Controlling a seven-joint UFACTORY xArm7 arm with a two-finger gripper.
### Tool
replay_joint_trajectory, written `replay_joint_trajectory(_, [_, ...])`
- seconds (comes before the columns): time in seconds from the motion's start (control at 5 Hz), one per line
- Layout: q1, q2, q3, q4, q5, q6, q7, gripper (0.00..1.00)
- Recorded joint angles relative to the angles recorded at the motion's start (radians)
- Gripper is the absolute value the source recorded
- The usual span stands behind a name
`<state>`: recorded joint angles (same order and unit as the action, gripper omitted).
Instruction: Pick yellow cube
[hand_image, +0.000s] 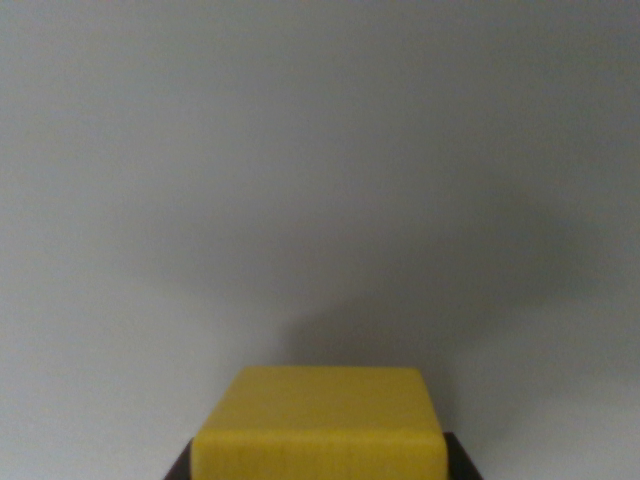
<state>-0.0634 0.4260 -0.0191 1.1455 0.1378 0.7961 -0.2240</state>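
The yellow cube (320, 415) fills the bottom centre of the wrist view, its top face and front face both showing. Dark fingertips (180, 468) stick out at its lower left and lower right corners, pressed against its two sides. My gripper (320, 466) is shut on the cube. Most of the fingers are cut off by the frame's bottom edge. A soft shadow (400, 300) lies on the pale surface beyond the cube.
A plain light grey surface (300, 130) fills the rest of the view, with no other objects or edges visible.
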Motion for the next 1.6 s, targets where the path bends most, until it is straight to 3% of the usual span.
replay_joint_trajectory(0.2, [0.0000,0.000,0.000,0.000,0.0000,0.000,0.000,1.00])
replay_joint_trajectory(0.4, [0.0000,-0.009,-0.001,0.018,-0.0015,0.026,0.003,1.00])
replay_joint_trajectory(0.6, [0.0000,-0.009,-0.001,0.018,-0.0015,0.026,0.003,1.00])
replay_joint_trajectory(0.8, [0.0000,-0.018,-0.001,0.039,-0.0033,0.057,0.006,1.00])
replay_joint_trajectory(1.0, [0.0000,-0.018,-0.001,0.039,-0.0033,0.057,0.006,1.00])
replay_joint_trajectory(1.2, [0.0000,-0.029,-0.002,0.062,-0.0051,0.090,0.009,1.00])
replay_joint_trajectory(1.4, [0.0000,-0.029,-0.002,0.062,-0.0051,0.090,0.009,1.00])
replay_joint_trajectory(1.6, [0.0000,-0.041,-0.003,0.088,-0.0073,0.129,0.013,1.00])
